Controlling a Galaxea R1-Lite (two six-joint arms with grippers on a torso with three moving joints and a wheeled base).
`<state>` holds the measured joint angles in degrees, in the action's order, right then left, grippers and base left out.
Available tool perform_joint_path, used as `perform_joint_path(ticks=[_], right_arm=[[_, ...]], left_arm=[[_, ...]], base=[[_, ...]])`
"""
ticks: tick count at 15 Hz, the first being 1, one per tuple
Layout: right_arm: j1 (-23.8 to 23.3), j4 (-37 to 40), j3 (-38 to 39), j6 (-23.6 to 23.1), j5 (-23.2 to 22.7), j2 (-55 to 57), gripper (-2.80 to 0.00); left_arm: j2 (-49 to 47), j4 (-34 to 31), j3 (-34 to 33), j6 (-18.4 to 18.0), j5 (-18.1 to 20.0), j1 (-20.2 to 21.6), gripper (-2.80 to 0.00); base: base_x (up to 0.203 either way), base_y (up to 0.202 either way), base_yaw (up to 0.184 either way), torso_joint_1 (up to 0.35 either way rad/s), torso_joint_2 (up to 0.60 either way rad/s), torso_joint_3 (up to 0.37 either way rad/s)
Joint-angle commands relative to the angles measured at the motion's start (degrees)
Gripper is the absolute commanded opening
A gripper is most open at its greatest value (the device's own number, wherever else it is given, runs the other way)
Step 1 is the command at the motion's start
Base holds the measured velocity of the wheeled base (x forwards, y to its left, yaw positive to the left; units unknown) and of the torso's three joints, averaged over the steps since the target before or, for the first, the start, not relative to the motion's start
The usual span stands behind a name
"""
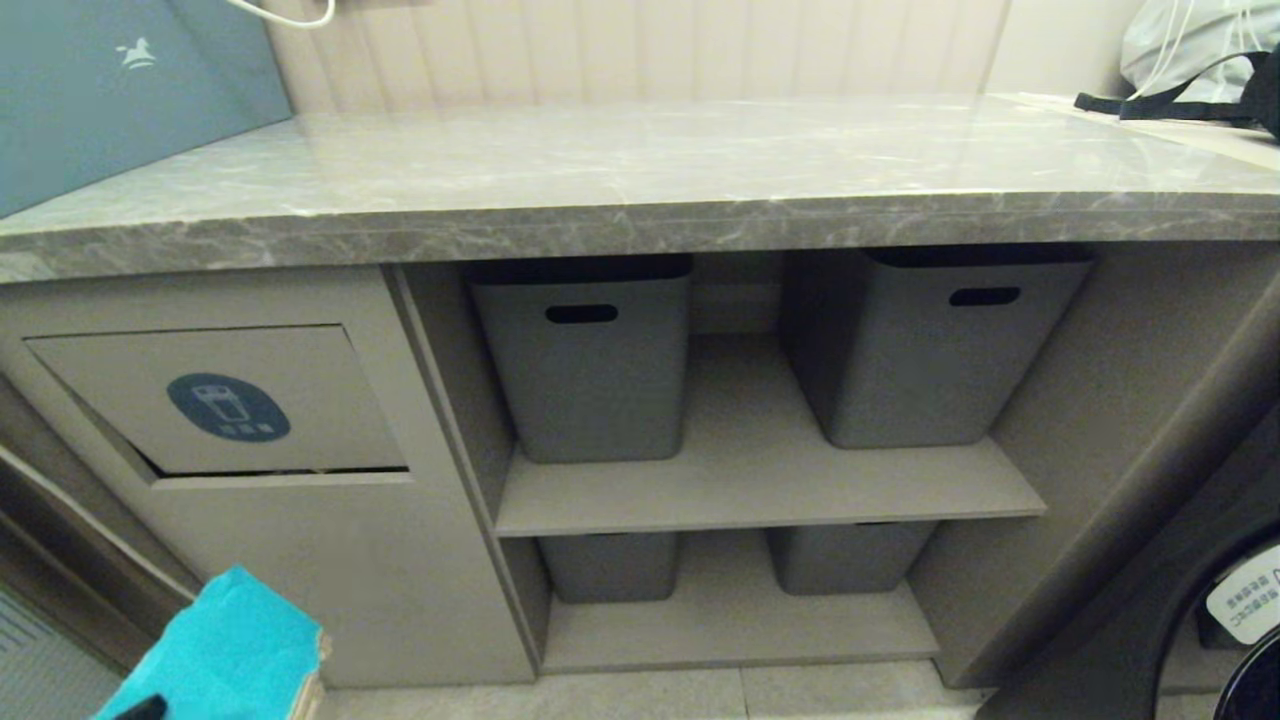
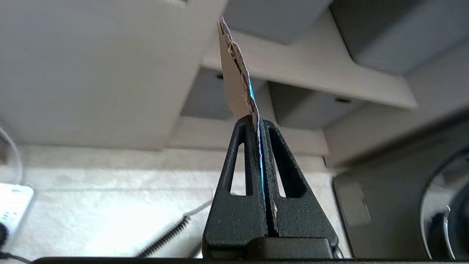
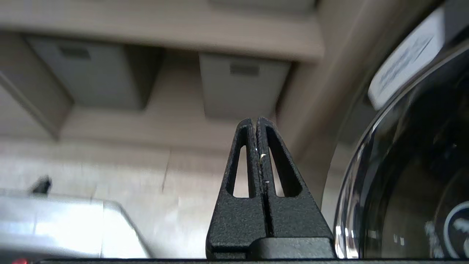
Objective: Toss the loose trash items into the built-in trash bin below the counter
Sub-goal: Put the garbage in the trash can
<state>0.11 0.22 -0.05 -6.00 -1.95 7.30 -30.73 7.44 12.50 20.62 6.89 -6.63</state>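
A: Grey marble counter up top, with the built-in trash bin under its left end, flap just ajar.

B: And below that flap?

A: Left gripper clamped tight on the turquoise card, brown back showing. Right gripper pressed closed, holding nothing, down by the lower tubs.

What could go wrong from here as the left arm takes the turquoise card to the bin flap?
The left gripper pinches the turquoise card only by its lower edge, so it may twist or slip. The bin flap shows only a narrow gap at its bottom edge; the card could buckle against it and drop to the floor.
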Motion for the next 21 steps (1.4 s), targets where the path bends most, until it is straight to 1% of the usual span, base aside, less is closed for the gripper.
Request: perform_joint_path(ticks=[1, 2, 3, 4, 5, 6, 7, 8, 9, 10, 11, 12, 13, 14, 15, 16, 17, 18, 19, 20, 21], right_arm=[[0.3, 0.04, 0.03, 0.37, 0.11, -7.69, -2.8], [0.27, 0.04, 0.04, 0.97, 0.21, -7.86, -2.8], [0.15, 0.04, 0.05, 1.69, 0.28, -7.38, -2.8], [0.24, -0.04, 0.05, 1.88, 0.28, -7.38, -2.8], [0.24, -0.04, 0.05, 1.96, 0.28, -7.38, -2.8], [0.24, -0.13, 0.05, 1.99, 0.28, -7.38, -2.8], [0.24, -0.09, 0.05, 2.12, 0.28, -7.38, -2.8], [0.24, -0.07, 0.05, 2.13, 0.28, -7.38, -2.8], [0.24, -0.13, 0.05, 2.13, 0.28, -7.38, -2.8], [0.16, -0.05, 0.05, 2.13, 0.28, -7.38, -2.8], [0.17, -0.13, 0.05, 2.13, 0.28, -7.38, -2.8], [0.24, -0.04, 0.05, 2.13, 0.28, -7.38, -2.8], [0.24, -0.06, 0.05, 2.13, 0.28, -7.38, -2.8], [0.24, -0.13, 0.05, 2.13, 0.28, -7.38, -2.8], [0.22, -0.13, 0.05, 2.13, 0.28, -7.38, -2.8], [0.23, -0.13, 0.05, 2.13, 0.28, -7.38, -2.8], [0.24, -0.13, 0.05, 2.13, 0.28, -7.38, -2.8], [0.22, -0.13, 0.05, 2.13, 0.28, -7.38, -2.8], [0.19, -0.13, 0.05, 2.13, 0.28, -7.38, -2.8], [0.24, -0.13, 0.05, 2.13, 0.28, -7.38, -2.8], [0.17, -0.12, 0.05, 2.13, 0.28, -7.38, -2.8]], left_arm=[[-0.81, 0.04, 0.92, -0.11, -0.12, -0.03, -2.8], [-0.74, 0.03, 1.04, -0.85, -0.13, -0.05, -2.8], [-0.43, -0.03, 0.98, -2.82, -0.24, 0.01, -2.8], [-0.71, -0.21, 1.21, -4.88, -1.34, 0.11, -2.8], [-1.12, -0.3, 1.43, -5.48, -3.64, 0.27, -2.8], [-1.32, -0.29, 1.53, -5.54, -4.17, 0.33, -2.8], [-2.41, -0.24, 1.93, -4.95, -8.4, 0.38, -2.8], [-4.78, -0.17, 3.08, -2.76, -14.47, 0.44, -2.8], [-9.09, -0.02, 5.3, 1.7, -17.75, 0.56, -2.8], [-13.93, 0.11, 8.22, 7.79, -19.62, 0.95, -2.8], [-18.6, 0.2, 10.92, 14.31, -20.62, 2.04, -2.8], [-23.47, 0.29, 13.27, 21.01, -20.79, 4.45, -2.8], [-27.03, 0.44, 15.0, 26.46, -19.45, 8.89, -2.8], [-29.37, 0.88, 16.09, 29.48, -16.93, 14.46, -2.8], [-32.22, 2.19, 17.1, 31.43, -13.65, 20.16, -2.8], [-35.33, 4.99, 18.01, 33.13, -9.61, 25.69, -2.8], [-38.19, 9.34, 18.58, 35.9, -4.49, 30.24, -2.8], [-40.12, 13.88, 18.6, 41.61, 0.47, 32.65, -2.8], [-41.62, 18.01, 17.72, 48.11, 3.94, 33.24, -2.8], [-43.19, 22.1, 15.99, 51.85, 6.53, 33.42, -2.8], [-45.37, 27.12, 14.24, 53.56, 7.62, 33.48, -2.8]], base=[[0.0, 0.0, 0.0, 0.0, 0.0, 0.0], [0.0, 0.0, 0.0, 0.0, 0.0, 0.0], [0.0, 0.0, 0.0, 0.0, 0.0, 0.0], [0.0, 0.0, 0.0, 0.0, 0.0, 0.0], [0.0, 0.0, 0.0, 0.0, 0.0, 0.0], [0.0, 0.0, 0.0, 0.0, 0.0, 0.0], [0.0, 0.0, 0.0, 0.0, 0.0, 0.0], [0.0, 0.0, 0.0, 0.0, 0.0, 0.0], [0.0, 0.0, 0.0, 0.0, 0.0, 0.0], [0.0, 0.0, 0.0, 0.0, 0.0, 0.0], [0.0, 0.0, 0.0, 0.0, 0.0, 0.0], [0.0, 0.0, 0.0, 0.0, 0.0, 0.0], [0.0, 0.0, 0.0, 0.0, 0.0, 0.0], [0.0, 0.0, 0.0, 0.0, 0.0, 0.0], [0.0, 0.0, 0.0, 0.0, 0.0, 0.0], [0.0, 0.0, 0.0, 0.0, 0.0, 0.0], [0.0, 0.0, 0.0, 0.0, 0.0, 0.0], [0.0, 0.0, 0.0, 0.0, 0.0, 0.0], [0.0, 0.0, 0.0, 0.0, 0.0, 0.0], [0.0, 0.0, 0.0, 0.0, 0.0, 0.0], [0.0, 0.0, 0.0, 0.0, 0.0, 0.0]])
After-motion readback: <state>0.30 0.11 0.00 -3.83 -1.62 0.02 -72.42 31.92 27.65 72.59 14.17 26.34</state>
